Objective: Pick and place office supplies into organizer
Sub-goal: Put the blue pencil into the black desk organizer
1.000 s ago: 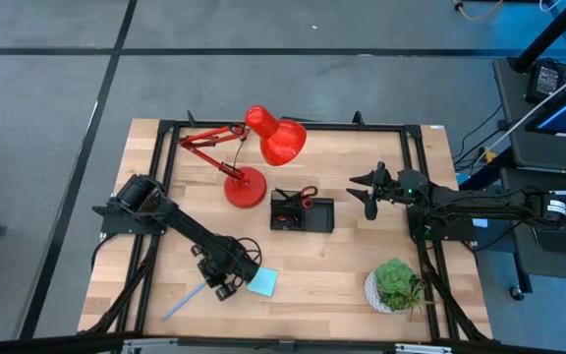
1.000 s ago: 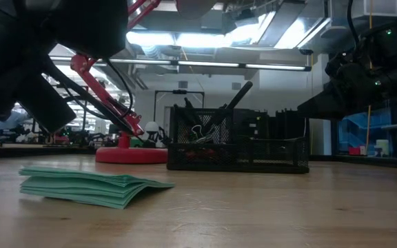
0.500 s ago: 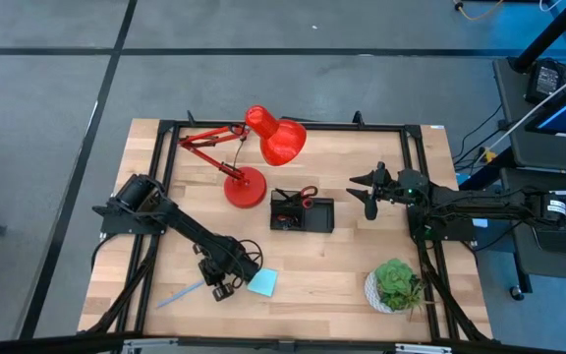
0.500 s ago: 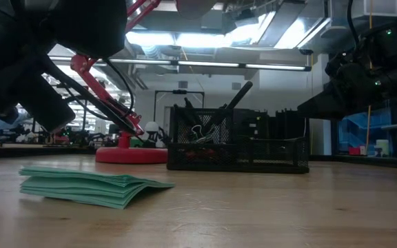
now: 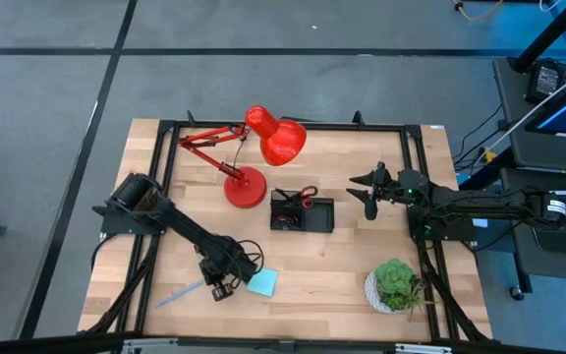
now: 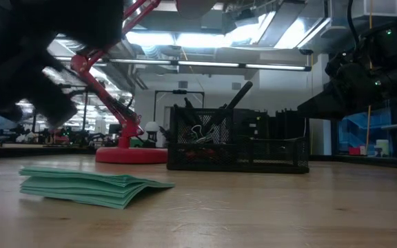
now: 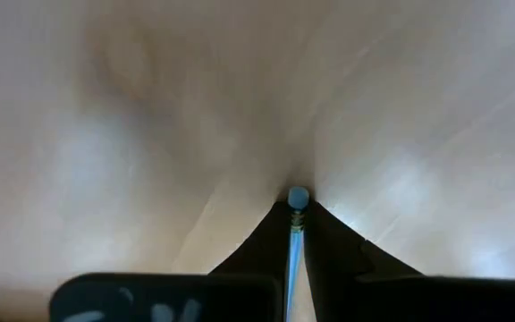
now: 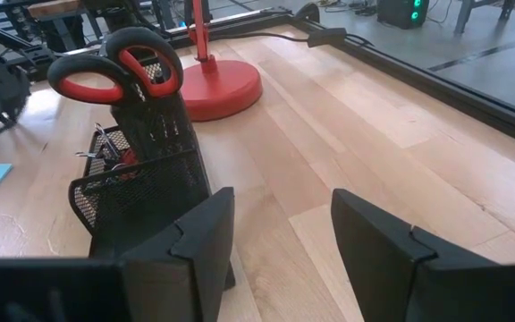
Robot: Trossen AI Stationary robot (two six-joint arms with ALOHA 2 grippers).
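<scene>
A light-blue pen point(image 5: 180, 293) lies slanted near the table's near-left part, one end at my left gripper point(image 5: 219, 286). In the left wrist view that gripper point(image 7: 295, 224) is shut on the pen point(image 7: 291, 255). A teal sticky-note pad point(image 5: 262, 283) lies flat on the table just right of that gripper, also seen in the low view point(image 6: 88, 186). The black mesh organizer point(image 5: 301, 211) stands mid-table, with red-handled scissors point(image 8: 119, 72) upright in it. My right gripper point(image 5: 369, 193) waits open, right of the organizer. My left gripper pinches the light-blue pen between its two fingers point(image 7: 338, 255). The pen's rounded end point(image 7: 298, 197) sticks out just past the fingertips. The rest of the pen point(image 5: 175, 295) runs from the gripper toward the table's near-left. Whether it is lifted clear, I cannot tell.
A red desk lamp stands on its round base point(image 5: 245, 186) left of the organizer, its shade point(image 5: 281, 138) above the far side. A green potted plant point(image 5: 395, 283) sits near the right near corner. Bare wood lies between the pad and the plant.
The pen's free end has swung toward the table's far edge, so the pen lies flatter across the table; the end at my left gripper stayed there. My left arm has shifted slightly toward the table's left.
</scene>
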